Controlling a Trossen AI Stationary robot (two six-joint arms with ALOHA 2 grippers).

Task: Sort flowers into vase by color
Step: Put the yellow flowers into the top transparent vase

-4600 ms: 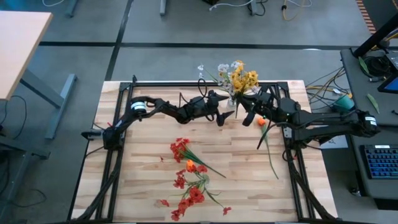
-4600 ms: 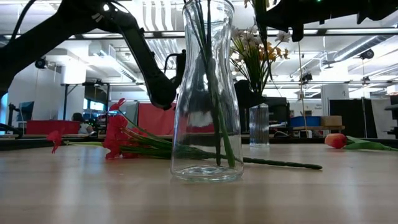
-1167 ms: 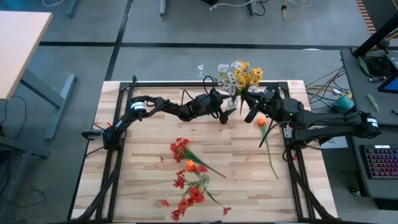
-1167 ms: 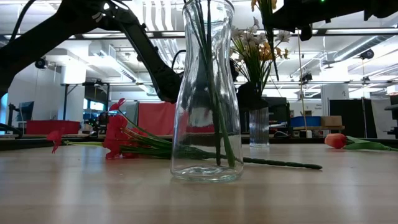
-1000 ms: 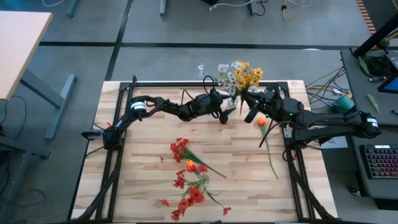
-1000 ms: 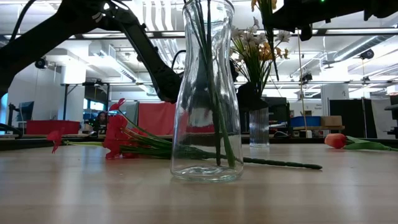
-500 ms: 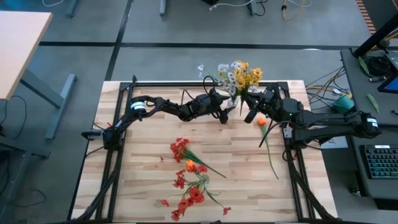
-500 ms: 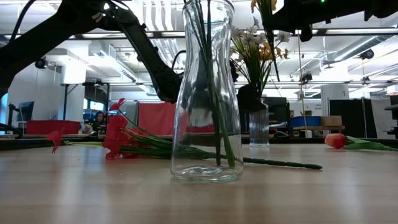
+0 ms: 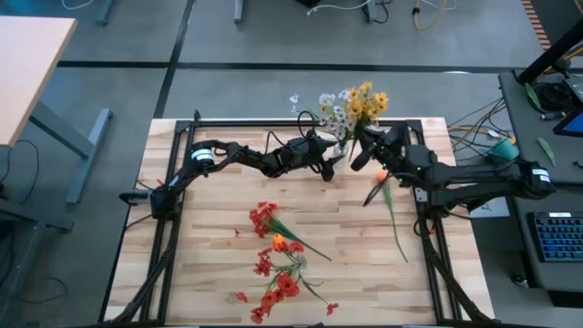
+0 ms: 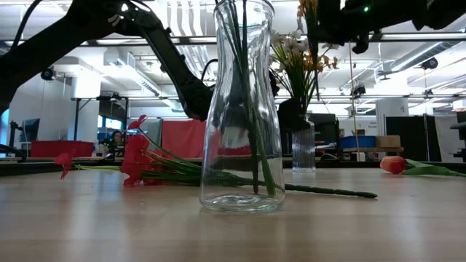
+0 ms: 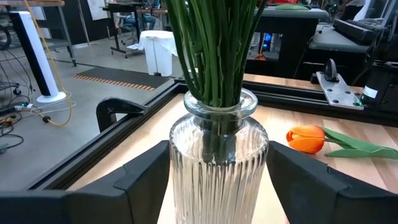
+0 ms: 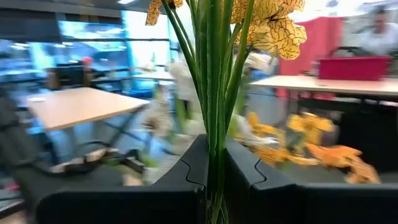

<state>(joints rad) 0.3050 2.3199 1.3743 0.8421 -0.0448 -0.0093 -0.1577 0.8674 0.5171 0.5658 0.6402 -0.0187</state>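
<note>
A ribbed glass vase (image 11: 217, 155) stands near the table's far edge (image 9: 340, 151) and holds white and yellow sprays (image 9: 333, 111) on green stems. My left gripper (image 11: 217, 186) is at the vase's body (image 10: 303, 145), one finger on either side. My right gripper (image 12: 214, 180) is just right of the vase in the high view (image 9: 357, 155), shut on a yellow spray (image 9: 367, 100). Red sprays (image 9: 269, 223) lie flat on the table's middle. An orange tulip (image 9: 383, 179) lies on its side to the right. My left gripper clasps the ribbed vase's body between its two fingers, one on each side wall (image 11: 179, 171), coming level from the table's left. The vase stands upright on the table. My right gripper pinches the yellow spray's bundled green stems (image 12: 214, 134) between its shut fingers, across the stems. The spray stands upright with its blossoms (image 12: 273, 25) above the fingers. Its lower end is hidden.
A clear carafe (image 10: 240, 109) with green stems in it stands close before the low camera. More red blossoms (image 9: 278, 287) lie toward the near edge. The tulip's long stem (image 9: 398, 232) runs toward the near right. Black rails (image 9: 173, 182) border the table.
My right gripper has shifted a little toward the table's far edge, carrying the yellow spray. The spray's blossoms now sit farther toward the far edge. My left gripper has stayed at the vase.
</note>
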